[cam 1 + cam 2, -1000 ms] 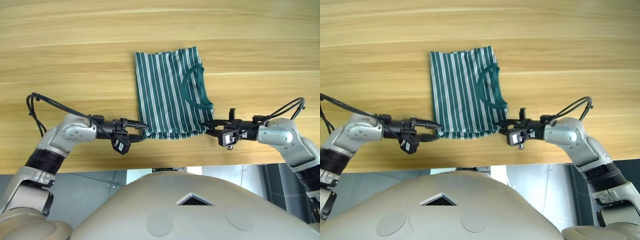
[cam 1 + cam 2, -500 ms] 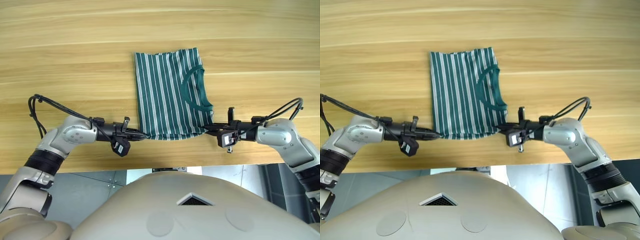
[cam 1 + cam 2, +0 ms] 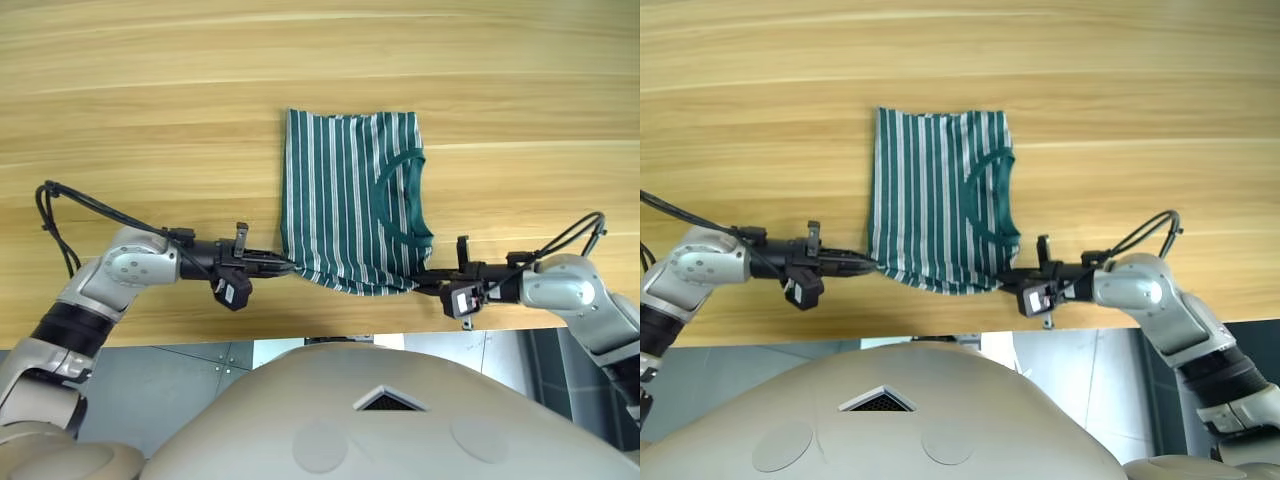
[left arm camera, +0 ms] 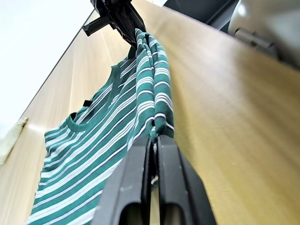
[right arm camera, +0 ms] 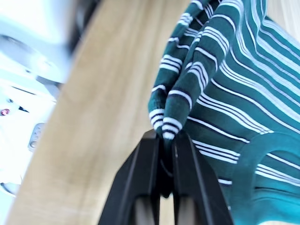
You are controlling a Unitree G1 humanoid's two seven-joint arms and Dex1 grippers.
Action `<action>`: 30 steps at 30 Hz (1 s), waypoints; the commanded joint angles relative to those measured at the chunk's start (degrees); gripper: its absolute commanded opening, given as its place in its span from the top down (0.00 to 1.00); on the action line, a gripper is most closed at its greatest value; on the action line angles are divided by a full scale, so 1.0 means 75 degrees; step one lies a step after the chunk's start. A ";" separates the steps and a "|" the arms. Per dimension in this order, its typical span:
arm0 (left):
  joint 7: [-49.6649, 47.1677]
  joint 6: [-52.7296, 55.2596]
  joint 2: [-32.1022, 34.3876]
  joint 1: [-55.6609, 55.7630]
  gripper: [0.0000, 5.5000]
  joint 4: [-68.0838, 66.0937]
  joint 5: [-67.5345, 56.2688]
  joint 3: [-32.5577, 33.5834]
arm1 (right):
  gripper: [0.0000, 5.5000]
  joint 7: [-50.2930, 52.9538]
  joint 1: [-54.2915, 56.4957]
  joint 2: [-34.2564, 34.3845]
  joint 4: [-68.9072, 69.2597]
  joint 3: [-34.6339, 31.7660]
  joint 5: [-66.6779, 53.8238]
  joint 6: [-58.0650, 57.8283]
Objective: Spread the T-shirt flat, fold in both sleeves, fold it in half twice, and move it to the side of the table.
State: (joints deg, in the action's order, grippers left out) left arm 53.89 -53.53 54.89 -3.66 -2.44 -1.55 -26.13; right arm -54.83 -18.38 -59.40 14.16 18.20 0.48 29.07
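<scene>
A green T-shirt (image 3: 350,190) with white stripes lies folded into a rough rectangle on the wooden table (image 3: 150,100), its collar toward the right. Its near edge is raised off the wood and sags between my two grippers. My left gripper (image 3: 287,266) is shut on the near left corner of the T-shirt (image 4: 140,108). My right gripper (image 3: 424,281) is shut on the near right corner of the T-shirt (image 5: 225,93). Both grippers hover just inside the table's front edge.
Bare wood stretches to the left, right and far side of the shirt. The table's front edge (image 3: 300,338) runs just below both grippers, with grey floor beyond it.
Both grippers have closed onto the near corners and lifted them. The shirt's near edge has risen off the table, and the far edge has slid toward me and a little to the right.
</scene>
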 commanded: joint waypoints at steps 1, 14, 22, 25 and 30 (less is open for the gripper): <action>0.0417 -0.0189 0.0817 -0.0538 1.00 0.0410 -0.0648 0.0011 | 0.98 -0.0261 -0.0690 -0.0630 0.0645 -0.0719 -0.0969 0.0437; 0.0232 0.0170 0.0399 -0.0806 1.00 0.0565 -0.0863 0.0317 | 0.98 -0.0440 -0.0851 -0.0384 0.0489 -0.1412 -0.1318 0.0522; -0.0201 0.0776 -0.0444 0.0125 1.00 0.0140 -0.0406 0.0874 | 0.98 0.0073 0.0440 0.0491 0.0399 -0.1550 -0.1279 -0.0699; -0.0415 0.1106 -0.0818 0.0541 1.00 -0.0063 -0.0230 0.1030 | 0.98 0.0303 0.1188 0.0890 0.0120 -0.1520 -0.1123 -0.1312; -0.0862 0.1963 -0.1654 0.1598 1.00 -0.1189 0.0445 0.1104 | 0.98 0.0979 0.2521 0.1669 -0.0901 -0.1332 -0.0417 -0.2518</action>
State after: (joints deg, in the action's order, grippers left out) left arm 48.94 -41.78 44.30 4.77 -7.84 -0.71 -18.66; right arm -49.45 -3.00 -48.74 10.63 7.41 -5.37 12.76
